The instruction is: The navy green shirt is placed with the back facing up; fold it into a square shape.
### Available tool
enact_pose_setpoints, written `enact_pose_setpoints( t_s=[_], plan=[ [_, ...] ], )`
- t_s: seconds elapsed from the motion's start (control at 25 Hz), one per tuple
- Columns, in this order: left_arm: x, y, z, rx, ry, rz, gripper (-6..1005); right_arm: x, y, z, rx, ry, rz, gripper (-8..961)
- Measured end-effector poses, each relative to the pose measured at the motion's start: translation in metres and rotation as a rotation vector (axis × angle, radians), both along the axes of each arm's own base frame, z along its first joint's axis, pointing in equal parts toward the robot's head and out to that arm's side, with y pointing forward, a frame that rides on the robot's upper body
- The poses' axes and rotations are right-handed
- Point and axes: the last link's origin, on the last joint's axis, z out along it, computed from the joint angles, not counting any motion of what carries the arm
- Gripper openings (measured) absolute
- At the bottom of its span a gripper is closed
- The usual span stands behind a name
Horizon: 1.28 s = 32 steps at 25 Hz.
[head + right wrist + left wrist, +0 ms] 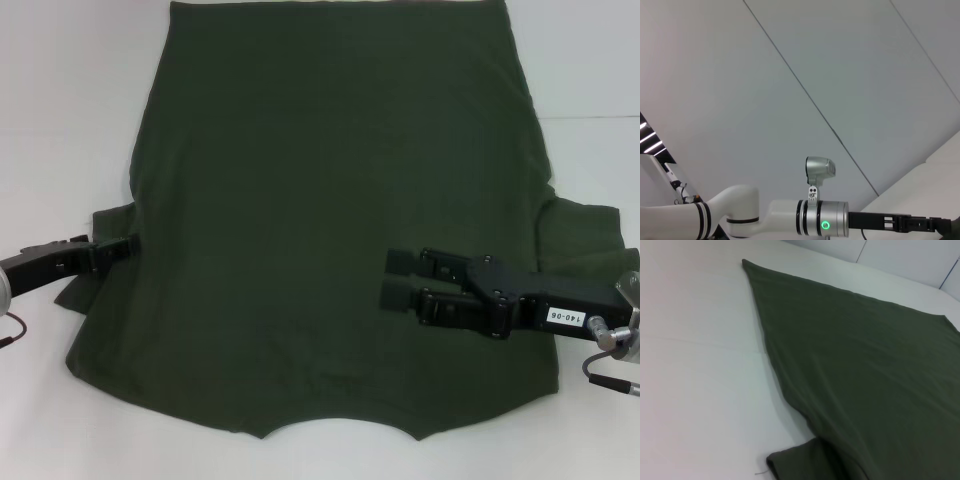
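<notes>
The navy green shirt (330, 200) lies spread flat on the white table (60, 100), its curved neckline (340, 432) at the near edge and its hem at the far edge. My left gripper (132, 244) sits low at the shirt's left edge, beside the bunched left sleeve (88, 275). The left wrist view shows the shirt (865, 365) and that sleeve (800, 462) but none of the gripper's fingers. My right gripper (388, 280) hovers over the shirt's lower right part, open, with nothing between its fingers. The right sleeve (585, 235) lies out to the right.
White table surface surrounds the shirt on the left (695, 380) and along the near edge (140, 440). In the right wrist view my left arm (790, 222), the grey wall panels and part of the white table appear.
</notes>
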Motion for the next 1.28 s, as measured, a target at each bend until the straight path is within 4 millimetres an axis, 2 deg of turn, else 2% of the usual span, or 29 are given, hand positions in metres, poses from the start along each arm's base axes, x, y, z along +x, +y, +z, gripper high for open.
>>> enact_pose_setpoints(
  t_s=[0.56, 1.2, 1.28],
  plan=[
    [0.0033, -0.0003, -0.0046, -0.022, 0.005, -0.013, 864, 0.0003, 0.001, -0.0003, 0.003, -0.004, -0.004, 850],
    [0.0019, 0.0033, 0.0017, -0.005, 0.024, -0.01, 816, 0.0011, 0.0023, 0.001, 0.014, -0.001, -0.013, 850],
    [0.0017, 0.0034, 0.0016, -0.011, 0.032, -0.011, 754, 0.0012, 0.0024, 0.0011, 0.015, -0.001, -0.013, 850]
  ],
)
